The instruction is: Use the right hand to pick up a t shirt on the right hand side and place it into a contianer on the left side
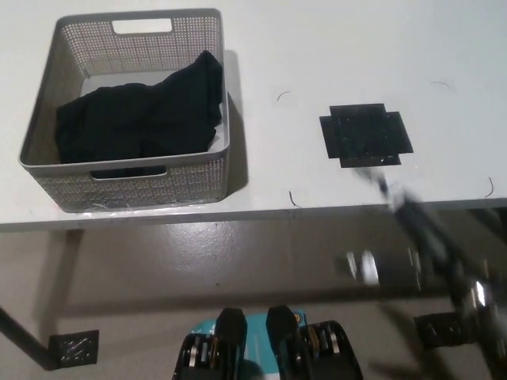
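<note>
The black t shirt [139, 119] is sitting inside the grey mesh container [43, 103], bunched up, with one fold riding up against the wall on the side that faces the black patch. So judging by how things lie, the drop is done and the step in hand looks like clearing the arm away and parking it.

The right arm [432, 237] is just a motion-blurred streak, off past the table edge [253, 212] on the far side of the black patch [366, 134] from the container. I honestly can't tell whether that hand is spread, closed or anything else; it's smeared to nothing, so I won't guess. It isn't holding the shirt, that much is clear, since the shirt is in the container.

If I were tuning this, I'd keep the retreat path wide of the container and low-risk: stay on the patch side, don't sweep back across the rim, and don't catch that raised fold and drag the shirt out. Slowing down near the table edge would help too, since the arm seems to be passing close by it.

Hard to make out: how much of the shirt is under the top layers, and whether the fold by the wall is draped over the rim or only leaning on it. The left hand isn't in the picture at all. The small curly marks on the table near the patch are too tiny to identify.
</note>
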Available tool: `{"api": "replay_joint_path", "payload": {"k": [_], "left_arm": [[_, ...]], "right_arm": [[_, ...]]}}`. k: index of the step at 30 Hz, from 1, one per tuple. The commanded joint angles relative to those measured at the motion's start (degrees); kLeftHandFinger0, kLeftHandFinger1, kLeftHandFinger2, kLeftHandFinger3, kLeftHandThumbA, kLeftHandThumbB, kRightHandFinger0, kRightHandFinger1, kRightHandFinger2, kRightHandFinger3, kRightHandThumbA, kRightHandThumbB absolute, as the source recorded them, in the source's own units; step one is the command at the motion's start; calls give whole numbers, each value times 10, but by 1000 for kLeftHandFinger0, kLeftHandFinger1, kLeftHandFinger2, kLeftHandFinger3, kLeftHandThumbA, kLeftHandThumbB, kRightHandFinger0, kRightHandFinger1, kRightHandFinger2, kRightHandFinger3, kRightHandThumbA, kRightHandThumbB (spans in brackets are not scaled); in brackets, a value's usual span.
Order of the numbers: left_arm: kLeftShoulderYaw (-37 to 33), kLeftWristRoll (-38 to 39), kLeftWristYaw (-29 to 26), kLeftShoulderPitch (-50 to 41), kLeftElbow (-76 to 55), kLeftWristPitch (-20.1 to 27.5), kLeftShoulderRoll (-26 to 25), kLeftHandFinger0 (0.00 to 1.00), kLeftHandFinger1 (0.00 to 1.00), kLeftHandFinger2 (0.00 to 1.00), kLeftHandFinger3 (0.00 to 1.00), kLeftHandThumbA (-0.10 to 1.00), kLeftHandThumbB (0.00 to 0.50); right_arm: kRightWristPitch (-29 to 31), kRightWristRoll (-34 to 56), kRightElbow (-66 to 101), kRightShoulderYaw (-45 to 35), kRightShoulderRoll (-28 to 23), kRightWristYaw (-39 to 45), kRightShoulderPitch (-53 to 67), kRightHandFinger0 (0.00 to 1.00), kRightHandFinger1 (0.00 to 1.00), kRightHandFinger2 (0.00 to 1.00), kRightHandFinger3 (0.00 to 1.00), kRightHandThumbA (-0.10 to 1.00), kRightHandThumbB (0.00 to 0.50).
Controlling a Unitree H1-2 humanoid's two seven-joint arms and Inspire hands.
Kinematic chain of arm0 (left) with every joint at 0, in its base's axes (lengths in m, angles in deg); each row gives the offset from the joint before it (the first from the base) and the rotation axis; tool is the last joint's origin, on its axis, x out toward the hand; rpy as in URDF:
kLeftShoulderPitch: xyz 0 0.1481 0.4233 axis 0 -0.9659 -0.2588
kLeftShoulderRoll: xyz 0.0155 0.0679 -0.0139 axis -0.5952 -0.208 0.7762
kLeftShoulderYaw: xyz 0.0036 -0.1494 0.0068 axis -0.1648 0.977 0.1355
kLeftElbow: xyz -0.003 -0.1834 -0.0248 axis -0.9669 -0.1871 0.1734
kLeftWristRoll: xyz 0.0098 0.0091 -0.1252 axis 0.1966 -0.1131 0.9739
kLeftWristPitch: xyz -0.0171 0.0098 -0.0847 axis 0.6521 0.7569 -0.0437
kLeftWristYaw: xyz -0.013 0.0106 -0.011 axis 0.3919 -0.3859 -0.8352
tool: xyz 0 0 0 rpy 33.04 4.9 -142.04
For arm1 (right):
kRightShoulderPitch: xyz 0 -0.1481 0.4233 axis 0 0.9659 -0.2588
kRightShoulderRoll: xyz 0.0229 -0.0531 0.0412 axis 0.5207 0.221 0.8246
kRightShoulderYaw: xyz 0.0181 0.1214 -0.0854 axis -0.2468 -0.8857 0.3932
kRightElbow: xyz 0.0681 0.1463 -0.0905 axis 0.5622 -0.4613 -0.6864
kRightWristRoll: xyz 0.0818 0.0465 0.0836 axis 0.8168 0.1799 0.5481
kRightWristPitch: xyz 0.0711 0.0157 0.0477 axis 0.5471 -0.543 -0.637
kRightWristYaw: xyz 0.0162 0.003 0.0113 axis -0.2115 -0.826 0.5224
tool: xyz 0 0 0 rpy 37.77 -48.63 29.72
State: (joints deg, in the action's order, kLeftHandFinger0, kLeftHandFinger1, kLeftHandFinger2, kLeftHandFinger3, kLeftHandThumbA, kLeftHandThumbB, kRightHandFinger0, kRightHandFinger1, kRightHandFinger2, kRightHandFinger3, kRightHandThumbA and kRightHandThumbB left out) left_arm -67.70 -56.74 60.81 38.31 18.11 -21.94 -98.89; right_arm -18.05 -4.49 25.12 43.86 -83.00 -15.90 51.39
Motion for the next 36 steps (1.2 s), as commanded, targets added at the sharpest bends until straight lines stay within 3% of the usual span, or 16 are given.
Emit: {"api": "replay_joint_path", "payload": {"k": [1, 4, 5, 6, 7, 9, 11, 13, 14, 17, 18, 21, 23, 28, 29, 36], "left_arm": [[-17, 67, -37, -66, 36, 50, 20, 1000, 1000, 1000, 1000, 1000, 197], [-6, 87, -39, -67, 31, 50, 18, 1000, 1000, 1000, 1000, 1000, 221], [-1, 93, -39, -66, 28, 50, 16, 1000, 1000, 1000, 1000, 1000, 243], [0, 95, -40, -68, 22, 50, 16, 1000, 1000, 1000, 1000, 1000, 303], [3, 99, -35, -72, 14, 50, 11, 1000, 1000, 1000, 1000, 1000, 327], [11, 107, -27, -76, 5, 50, 4, 1000, 1000, 1000, 1000, 1000, 331], [16, 120, 5, -71, 3, 50, 0, 1000, 1000, 1000, 1000, 990, 375], [17, 125, 26, -55, 10, 50, -4, 1000, 1000, 1000, 1000, 974, 371], [19, 132, 35, -46, 10, 50, -3, 1000, 1000, 1000, 1000, 927, 345], [27, 128, 32, -27, 14, 50, -10, 1000, 1000, 1000, 1000, 956, 339], [29, 127, 31, -27, 12, 50, -11, 1000, 1000, 1000, 1000, 972, 326], [29, 119, 18, -25, 8, 50, -19, 1000, 1000, 1000, 1000, 1000, 299], [34, 119, 10, -25, 7, 50, -18, 1000, 1000, 1000, 1000, 1000, 292], [45, 136, 20, -28, 4, 50, -9, 1000, 1000, 1000, 1000, 1000, 283], [46, 129, 14, -28, 3, 50, -10, 1000, 1000, 1000, 1000, 1000, 306], [62, 138, 23, -31, -3, 50, -1, 1000, 1000, 1000, 1000, 1000, 319]], "right_arm": [[330, -9, -15, -87, -18, -124, 320, 1000, 1000, 1000, 1000, 1000, 153], [375, -26, -88, -92, 0, -144, 347, 1000, 1000, 1000, 1000, 1000, 174], [414, -2, -135, -102, 13, -142, 362, 1000, 1000, 1000, 1000, 1000, 166], [427, 3, -171, -111, 18, -149, 372, 1000, 1000, 1000, 1000, 1000, 152], [429, 5, -188, -110, 22, -150, 379, 1000, 1000, 1000, 1000, 1000, 175], [430, -3, -199, -104, 25, -152, 380, 1000, 1000, 1000, 1000, 1000, 175], [430, -30, -228, -82, 10, -193, 378, 1000, 1000, 1000, 1000, 1000, 116], [430, -32, -254, -76, 11, -210, 378, 1000, 1000, 1000, 1000, 986, 145], [430, -49, -289, -58, 7, -241, 371, 1000, 1000, 1000, 1000, 1000, 148], [430, -82, -340, -20, 0, -289, 333, 1000, 1000, 1000, 1000, 1000, 135], [430, -83, -343, -13, -1, -294, 327, 1000, 1000, 1000, 1000, 1000, 159], [430, -99, -300, -26, 4, -279, 328, 1000, 1000, 1000, 1000, 1000, 119], [430, -93, -307, -26, 6, -271, 324, 1000, 1000, 1000, 1000, 1000, 144], [430, -84, -330, -9, -4, -279, 310, 1000, 1000, 1000, 1000, 1000, 157], [430, -83, -338, -7, -3, -283, 307, 1000, 1000, 1000, 1000, 1000, 156], [430, -79, -360, 20, -10, -311, 291, 1000, 1000, 1000, 1000, 1000, 166]]}}
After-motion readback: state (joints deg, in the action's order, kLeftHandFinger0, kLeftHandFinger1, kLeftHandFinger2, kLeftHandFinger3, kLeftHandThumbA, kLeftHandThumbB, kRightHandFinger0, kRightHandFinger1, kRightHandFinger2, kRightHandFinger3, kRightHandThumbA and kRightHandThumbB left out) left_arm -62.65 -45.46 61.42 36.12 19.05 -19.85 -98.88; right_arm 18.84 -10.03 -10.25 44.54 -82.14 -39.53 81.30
